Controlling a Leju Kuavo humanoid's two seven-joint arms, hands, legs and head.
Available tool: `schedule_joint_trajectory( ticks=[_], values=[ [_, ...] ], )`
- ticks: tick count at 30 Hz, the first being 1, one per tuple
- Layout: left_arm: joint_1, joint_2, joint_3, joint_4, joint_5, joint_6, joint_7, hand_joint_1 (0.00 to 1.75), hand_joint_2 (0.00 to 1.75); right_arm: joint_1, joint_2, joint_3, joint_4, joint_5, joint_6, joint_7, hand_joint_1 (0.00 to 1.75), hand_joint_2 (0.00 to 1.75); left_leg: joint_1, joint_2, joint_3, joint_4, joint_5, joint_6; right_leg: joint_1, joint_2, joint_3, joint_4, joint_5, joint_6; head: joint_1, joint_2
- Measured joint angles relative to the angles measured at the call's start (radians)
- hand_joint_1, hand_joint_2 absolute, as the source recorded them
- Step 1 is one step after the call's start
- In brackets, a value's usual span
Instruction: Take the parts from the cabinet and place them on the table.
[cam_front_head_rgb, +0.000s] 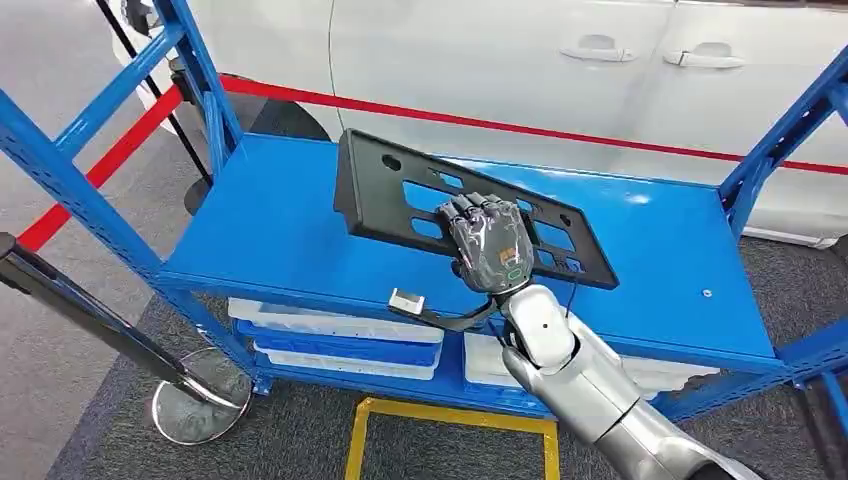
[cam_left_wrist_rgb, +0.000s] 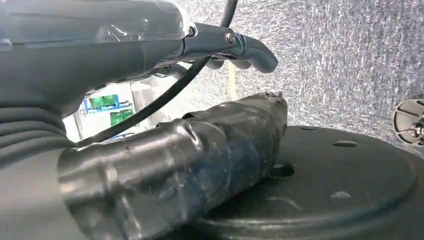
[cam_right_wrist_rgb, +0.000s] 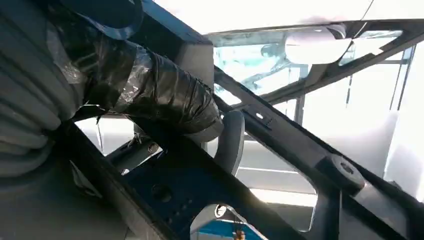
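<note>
My silver right arm's hand (cam_front_head_rgb: 487, 243) grips the flat black slotted plastic panel (cam_front_head_rgb: 400, 195), tilted over the blue metal shelf (cam_front_head_rgb: 270, 225) | left hand (cam_left_wrist_rgb: 200, 150) unclear | risk: one-sided hold, panel may pivot and slip.

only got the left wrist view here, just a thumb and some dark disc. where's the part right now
Observer: The black panel is over the blue shelf, tilted, held by the right robot hand.
Operator: is it a real grip or just resting
Observer: In the right wrist view its thumb wraps one face of the panel; in the head view the fingers lie across the other.
Operator: anything behind the rack
Observer: A white car stands behind a red barrier tape.
</note>
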Motion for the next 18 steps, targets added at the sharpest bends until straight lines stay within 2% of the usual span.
schedule_joint_trajectory(
  ticks=[1, 2, 3, 4, 5, 6, 7, 9, 10, 11, 12, 13, 14, 15, 16, 17, 18],
  values=[
    [0.000, 0.000, 0.000, 0.000, 0.001, 0.000, 0.000, 0.00, 1.75, 0.002, -0.002, 0.004, 0.000, 0.010, -0.005, 0.003, 1.75, 1.75, 0.001, 0.000, -0.007, 0.006, 0.001, -0.001, -0.004, 0.000, -0.015, 0.045, -0.007, 0.002, 0.000, 0.000],
    [0.000, 0.000, 0.000, 0.000, 0.002, 0.000, 0.000, 0.00, 1.75, 0.002, -0.005, 0.005, 0.000, 0.021, -0.011, 0.006, 1.75, 1.75, 0.002, -0.001, -0.013, 0.013, 0.001, -0.002, -0.007, -0.001, -0.004, 0.031, 0.013, 0.004, 0.000, 0.000],
    [0.000, 0.000, 0.000, 0.000, 0.003, 0.000, 0.000, 0.00, 1.75, 0.002, -0.007, 0.006, -0.001, 0.031, -0.015, 0.010, 1.75, 1.75, 0.004, -0.002, -0.018, 0.021, -0.001, -0.005, -0.011, -0.002, 0.027, -0.024, 0.051, 0.007, 0.000, 0.000],
    [0.000, 0.000, 0.000, 0.000, 0.003, 0.000, 0.000, 0.00, 1.75, 0.002, -0.008, 0.006, -0.005, 0.042, -0.021, 0.014, 1.75, 1.75, 0.007, -0.003, -0.022, 0.029, -0.004, -0.010, -0.015, -0.004, 0.072, -0.107, 0.092, 0.010, 0.000, 0.000],
    [-0.001, 0.000, 0.000, 0.000, 0.004, 0.002, 0.000, 0.00, 1.75, 0.002, -0.010, 0.006, -0.011, 0.056, -0.032, 0.021, 1.75, 1.75, 0.009, -0.003, -0.027, 0.039, -0.008, -0.017, -0.020, -0.005, 0.120, -0.199, 0.117, 0.015, 0.000, 0.000],
    [-0.002, 0.003, 0.000, 0.001, 0.004, 0.003, 0.000, 0.00, 1.75, 0.001, -0.010, 0.006, -0.014, 0.067, -0.044, 0.026, 1.75, 1.75, 0.006, -0.005, -0.035, 0.042, -0.008, -0.026, -0.013, -0.002, 0.132, -0.215, 0.088, 0.012, 0.001, 0.000],
    [-0.002, 0.002, 0.000, 0.001, 0.005, 0.003, 0.000, 0.00, 1.75, 0.004, -0.010, 0.007, -0.023, 0.074, -0.056, 0.029, 1.75, 1.75, 0.002, -0.006, -0.038, 0.047, -0.006, -0.033, -0.006, 0.005, 0.123, -0.210, 0.110, -0.005, -0.002, 0.000],
    [-0.002, 0.002, 0.000, 0.001, 0.009, 0.004, 0.000, 0.00, 1.75, 0.007, -0.012, 0.007, -0.036, 0.074, -0.065, 0.032, 1.75, 1.75, 0.001, -0.008, -0.041, 0.047, 0.002, -0.045, -0.005, 0.004, 0.115, -0.212, 0.108, -0.015, -0.002, 0.000],
    [-0.002, 0.003, 0.000, 0.001, 0.010, 0.005, 0.000, 0.00, 1.75, 0.009, -0.013, 0.008, -0.044, 0.069, -0.066, 0.032, 1.75, 1.75, 0.001, -0.009, -0.044, 0.045, 0.006, -0.051, -0.007, 0.003, 0.112, -0.213, 0.113, -0.023, 0.000, 0.000],
    [-0.002, 0.003, 0.000, 0.002, 0.011, 0.005, 0.000, 0.00, 1.75, 0.009, -0.013, 0.008, -0.050, 0.066, -0.068, 0.031, 1.75, 1.75, 0.005, -0.008, -0.051, 0.055, -0.006, -0.055, -0.011, -0.001, 0.106, -0.218, 0.121, -0.037, 0.000, 0.000],
    [-0.002, 0.003, 0.000, 0.002, 0.011, 0.005, 0.000, 0.00, 1.75, 0.009, -0.013, 0.008, -0.055, 0.060, -0.068, 0.029, 1.75, 1.75, 0.005, -0.007, -0.063, 0.081, -0.041, -0.058, -0.010, -0.002, 0.099, -0.218, 0.127, -0.046, -0.001, 0.000],
    [-0.002, 0.003, 0.000, 0.002, 0.011, 0.005, 0.000, 0.00, 1.75, 0.009, -0.013, 0.008, -0.062, 0.052, -0.068, 0.024, 1.75, 1.75, 0.004, -0.007, -0.083, 0.139, -0.091, -0.062, -0.008, -0.003, 0.090, -0.218, 0.133, -0.055, -0.002, 0.000],
    [-0.004, 0.003, 0.000, 0.002, 0.011, 0.005, 0.000, 0.00, 1.75, 0.010, -0.013, 0.008, -0.065, 0.046, -0.068, 0.021, 1.75, 1.75, 0.003, -0.007, -0.108, 0.217, -0.141, -0.065, -0.004, -0.004, 0.080, -0.218, 0.140, -0.061, -0.002, 0.000],
    [-0.004, 0.003, 0.000, 0.002, 0.013, 0.005, 0.000, 0.00, 1.75, 0.012, -0.013, 0.008, -0.067, 0.042, -0.068, 0.018, 1.75, 1.75, 0.002, -0.007, -0.128, 0.290, -0.179, -0.066, 0.001, -0.005, 0.071, -0.218, 0.147, -0.064, -0.002, 0.000],
    [-0.004, 0.003, 0.000, 0.002, 0.013, 0.005, 0.000, 0.00, 1.75, 0.014, -0.013, 0.008, -0.067, 0.039, -0.067, 0.017, 1.75, 1.75, 0.000, -0.007, -0.137, 0.343, -0.199, -0.064, 0.006, -0.006, 0.062, -0.218, 0.154, -0.066, -0.002, 0.000],
    [-0.005, 0.003, 0.000, 0.002, 0.013, 0.005, -0.001, 0.00, 1.75, 0.017, -0.013, 0.008, -0.067, 0.032, -0.066, 0.016, 1.75, 1.75, -0.002, -0.007, -0.127, 0.352, -0.193, -0.060, 0.010, -0.006, 0.053, -0.218, 0.161, -0.067, -0.001, 0.000],
    [-0.005, 0.003, 0.000, 0.002, 0.013, 0.005, -0.001, 0.00, 1.75, 0.018, -0.013, 0.008, -0.068, 0.025, -0.065, 0.014, 1.75, 1.75, -0.003, -0.007, -0.096, 0.317, -0.167, -0.054, 0.014, -0.006, 0.044, -0.218, 0.168, -0.068, -0.002, 0.000]
  ],
)
